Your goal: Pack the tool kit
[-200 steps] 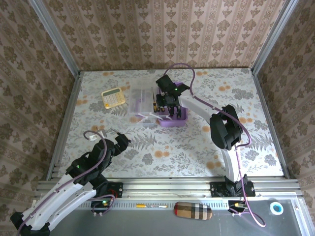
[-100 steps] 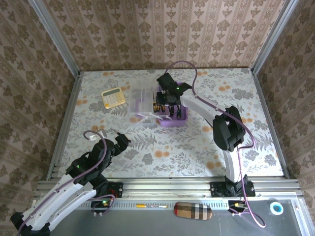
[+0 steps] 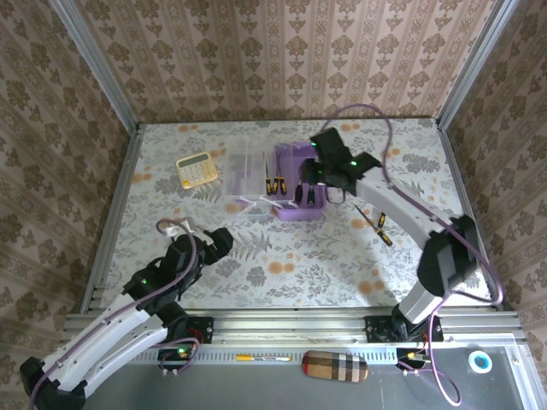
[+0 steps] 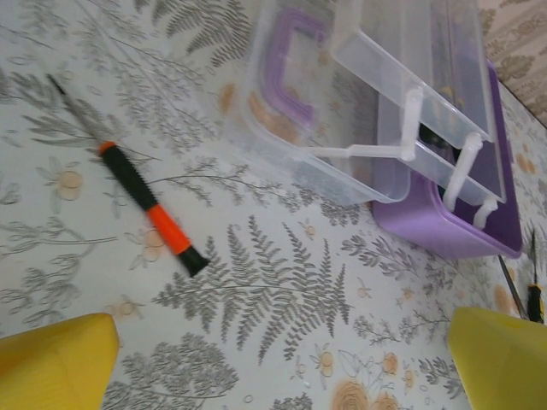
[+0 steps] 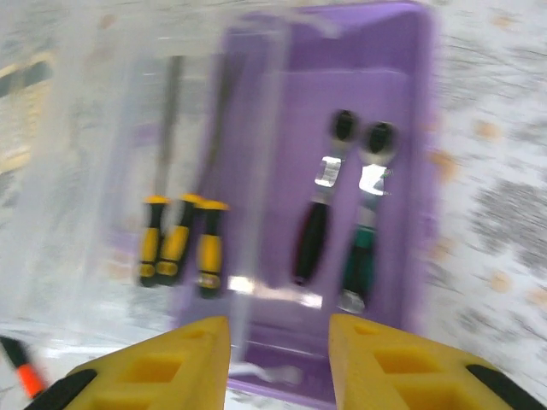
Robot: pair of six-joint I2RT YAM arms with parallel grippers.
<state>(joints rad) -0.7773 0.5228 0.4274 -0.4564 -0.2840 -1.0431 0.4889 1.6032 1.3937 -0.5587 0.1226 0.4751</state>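
Note:
The tool kit box is a purple tray lying open on the table, its clear lid folded out to the left. In the right wrist view the box holds yellow-black screwdrivers and two ratchet wrenches. My right gripper hovers well above the box's right side, open and empty, also seen from above. In the left wrist view a black-orange screwdriver lies on the table left of the lid. My left gripper is wide open above the table, short of it.
A yellow calculator sits left of the lid. Another screwdriver lies on the table right of the box, its handle also at the left wrist view's right edge. Metal rails border the table.
My right gripper rose off the box, shifted right and opened wider; its arm swung right, uncovering the screwdriver on the right. My left arm crept slightly forward.

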